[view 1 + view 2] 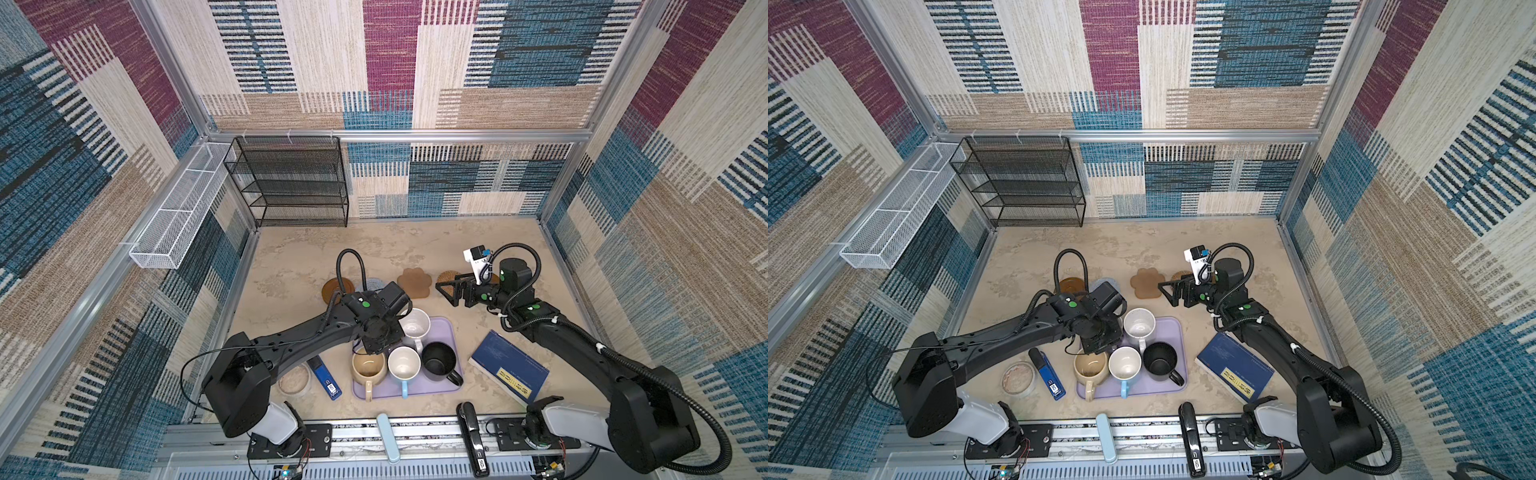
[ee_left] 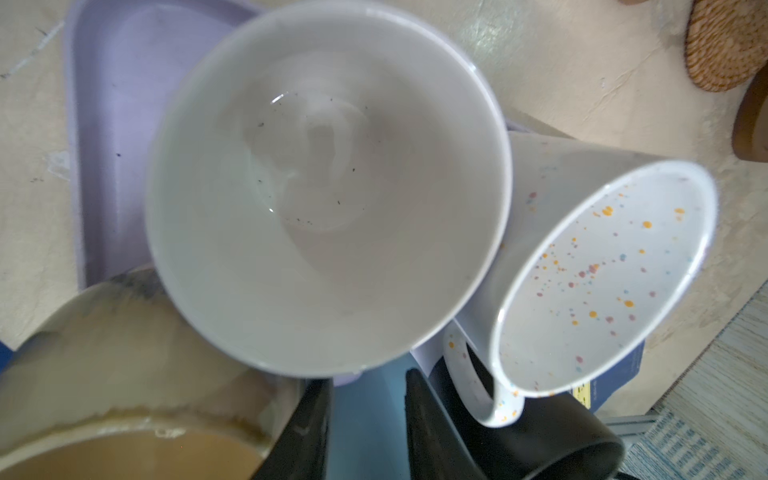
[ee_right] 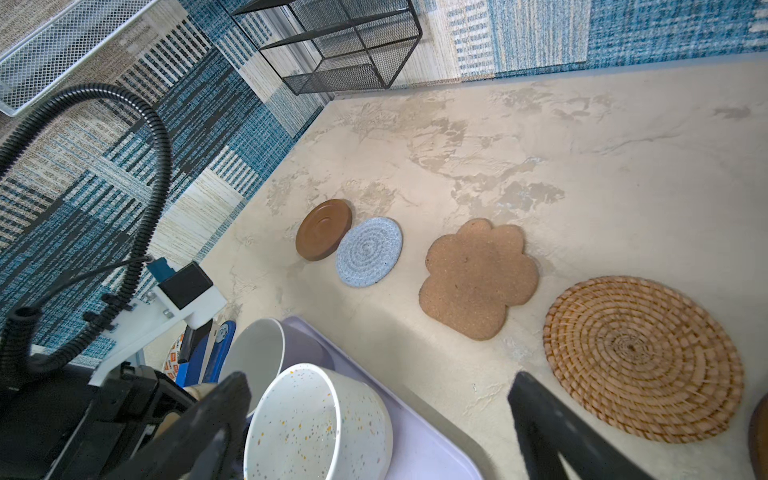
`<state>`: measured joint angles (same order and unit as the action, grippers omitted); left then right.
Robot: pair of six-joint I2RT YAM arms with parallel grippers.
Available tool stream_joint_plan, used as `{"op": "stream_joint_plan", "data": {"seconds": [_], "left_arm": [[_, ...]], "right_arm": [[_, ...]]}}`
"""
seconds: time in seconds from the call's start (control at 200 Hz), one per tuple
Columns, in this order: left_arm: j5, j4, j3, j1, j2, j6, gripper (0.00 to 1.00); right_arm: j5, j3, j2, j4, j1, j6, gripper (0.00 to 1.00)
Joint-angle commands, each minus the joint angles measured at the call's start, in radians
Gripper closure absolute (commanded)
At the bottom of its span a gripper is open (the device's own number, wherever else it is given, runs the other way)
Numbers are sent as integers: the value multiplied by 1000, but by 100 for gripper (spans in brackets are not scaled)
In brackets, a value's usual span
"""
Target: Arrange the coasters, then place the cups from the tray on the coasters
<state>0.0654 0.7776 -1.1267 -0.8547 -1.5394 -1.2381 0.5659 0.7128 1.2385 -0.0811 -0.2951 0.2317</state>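
Two robot arms (image 1: 299, 336) over a beige table (image 1: 374, 249); a lavender tray (image 1: 441, 332) of five cups (image 1: 404, 365) sits near its front edge.

The left hand (image 2: 368, 386) reaches down at the lavender cup (image 2: 328, 187), fingers close together; whether they clamp it I cannot tell. The right hand (image 1: 448, 294) hangs empty, fingers wide apart, above the row of coasters (image 3: 642, 359). The white cup (image 1: 414, 324) and beige cup (image 1: 369, 369) crowd the lavender one, so a lift could bump or tip them. Those coasters lie beyond the tray's far edge, bare.

black mesh rack (image 1: 286, 183) upright | white wire basket (image 1: 174, 220) | blue book (image 1: 505, 361) lying flat | clear dish (image 1: 294, 382)
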Motion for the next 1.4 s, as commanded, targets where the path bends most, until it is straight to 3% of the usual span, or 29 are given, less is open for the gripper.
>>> {"op": "stream_joint_plan", "data": {"seconds": [0.0, 0.105, 0.406, 0.671, 0.851, 1.392], "left_arm": [[0, 12, -7, 1, -20, -23, 68], [-9, 10, -18, 0, -44, -21, 72], [-2, 13, -48, 2, -113, 6, 73], [-53, 56, -56, 6, -73, 30, 85], [-84, 80, -57, 6, -49, 50, 100], [-143, 82, -55, 5, 14, 124, 100]], "right_arm": [[-3, -3, -1, -11, -2, 9, 0], [-7, -6, -4, -15, -2, 10, 0], [-21, -6, -1, -12, -2, 10, 1], [-22, 3, 7, -13, -2, 12, 0], [-22, 6, 24, -16, -3, 15, 0], [-25, 4, 24, -35, -9, 20, 1]]}}
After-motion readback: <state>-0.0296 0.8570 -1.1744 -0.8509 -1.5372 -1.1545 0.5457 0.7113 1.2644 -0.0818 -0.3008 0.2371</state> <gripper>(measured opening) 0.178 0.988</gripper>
